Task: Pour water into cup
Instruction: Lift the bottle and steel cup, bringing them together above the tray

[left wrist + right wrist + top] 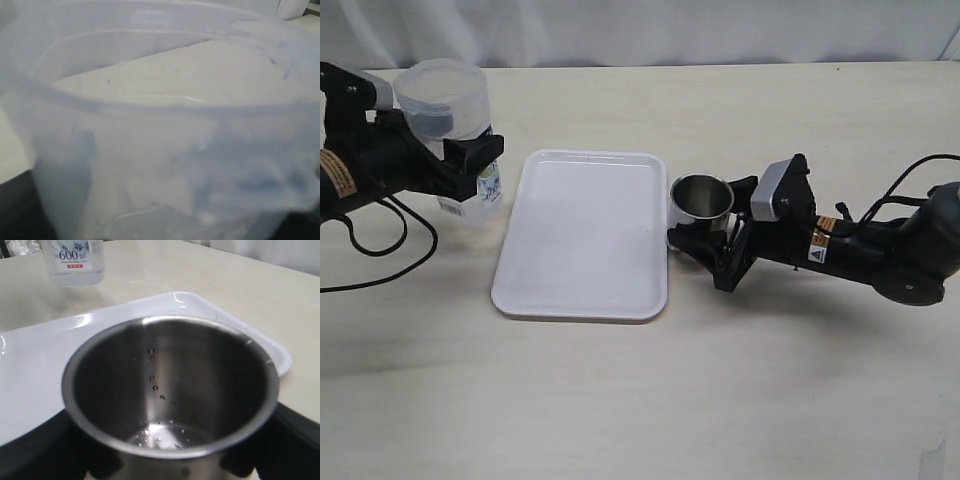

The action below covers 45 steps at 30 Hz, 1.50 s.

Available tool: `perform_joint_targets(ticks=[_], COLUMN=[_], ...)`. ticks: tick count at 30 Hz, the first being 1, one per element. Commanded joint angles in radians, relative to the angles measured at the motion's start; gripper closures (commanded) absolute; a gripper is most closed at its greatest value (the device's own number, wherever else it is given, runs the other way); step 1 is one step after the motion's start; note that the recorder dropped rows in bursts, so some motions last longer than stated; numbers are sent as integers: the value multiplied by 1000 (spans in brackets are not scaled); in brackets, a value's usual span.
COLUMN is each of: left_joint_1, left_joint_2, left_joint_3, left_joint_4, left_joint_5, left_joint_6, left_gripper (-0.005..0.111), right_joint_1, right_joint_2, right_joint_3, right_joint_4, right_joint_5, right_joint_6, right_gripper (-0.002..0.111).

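Observation:
My left gripper [460, 145] is shut on a translucent plastic container [445, 100] with a blue-white label and holds it upright left of the white tray. The container fills the left wrist view [160, 125], and the gripper [165, 200] shows only as dark shapes in the lower corners. My right gripper [708, 218] is shut on the steel cup [701, 197], which it holds upright by the tray's right edge. In the right wrist view the cup [170, 390] sits between the gripper's [170, 460] dark fingers. Drops and a thin film of water [170, 434] lie in the cup.
The white tray [582, 235] lies between the two grippers and also shows behind the cup in the right wrist view [40, 365]. The container's labelled lower part [75, 260] shows beyond the tray. Black cables trail from both arms on the table.

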Motion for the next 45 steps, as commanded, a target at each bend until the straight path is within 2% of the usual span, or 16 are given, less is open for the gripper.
perform_joint_targets(ticks=[1,7,17,20,23,27,31,34,36,45], left_joint_1=[-14,-69,-200,-226,-256,-267,-267,-267,-267,-267], left_joint_2=[-13,-13,-13,-13,-13,-13,-13,-13,-13,-13], left_joint_3=[-38,-107,-253,-276,-310,-329,-330,-330,-330,-330], left_joint_4=[20,20,20,18,27,65,74,195,241,237], left_joint_5=[-20,91,217,257,331,403,394,390,400,403], left_joint_6=[-42,-42,-42,-42,-42,-40,-14,-12,20,167], left_gripper=[107,107,107,107,107,107,107,107,107,107], right_joint_1=[1,1,1,1,49,92,153,197,202,202], right_joint_2=[-11,-11,-11,-11,-11,-11,-11,-11,-11,-11], right_joint_3=[-45,-87,-203,-236,-272,-302,-325,-346,-348,-348], right_joint_4=[-5,-10,-172,-220,-273,-303,-347,-342,-332,-276], right_joint_5=[-19,-19,-19,-19,-19,-19,8,65,68,74], right_joint_6=[-8,26,360,399,417,459,461,473,473,381], right_gripper=[104,104,104,104,104,104,104,104,104,104])
